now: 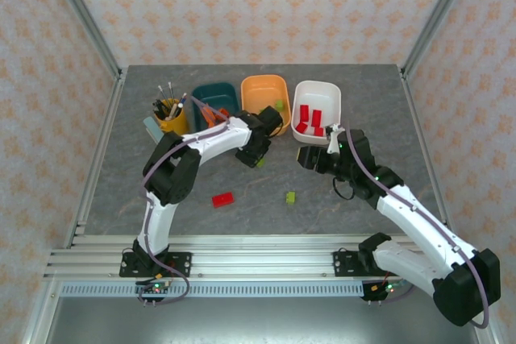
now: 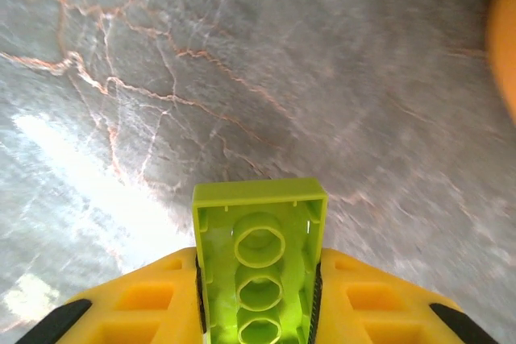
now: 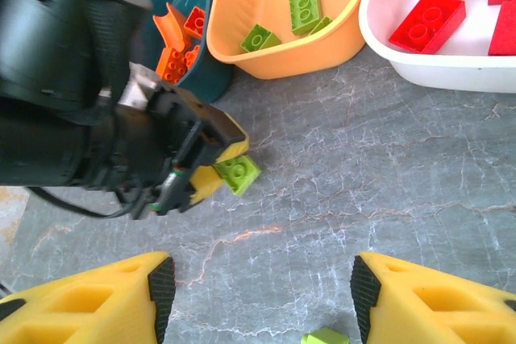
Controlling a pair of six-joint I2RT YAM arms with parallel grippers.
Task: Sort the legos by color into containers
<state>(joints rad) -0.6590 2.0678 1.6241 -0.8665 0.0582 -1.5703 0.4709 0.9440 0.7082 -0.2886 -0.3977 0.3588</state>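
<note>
Saw a grey stone-look table (image 1: pixel 201 223) with three rounded plastic bins at the back: dark teal bin (image 1: pixel 218 96), orange bin (image 1: pixel 260 90), white bin (image 1: pixel 317 96). Found the left gripper (image 1: pixel 260 159) just in front of the orange bin, pinched tight on a lime-green plastic brick (image 2: pixel 260 263). From the left wrist, saw its hollow bottom, long side sticking straight out past the yellow fingers (image 2: pixel 145 304). From the right wrist, saw the right gripper (image 3: pixel 262 288) wide open, gripping nothing, plus green bricks (image 3: pixel 305 2) in the orange bin, red bricks (image 3: pixel 427 22) in the white bin.
</note>
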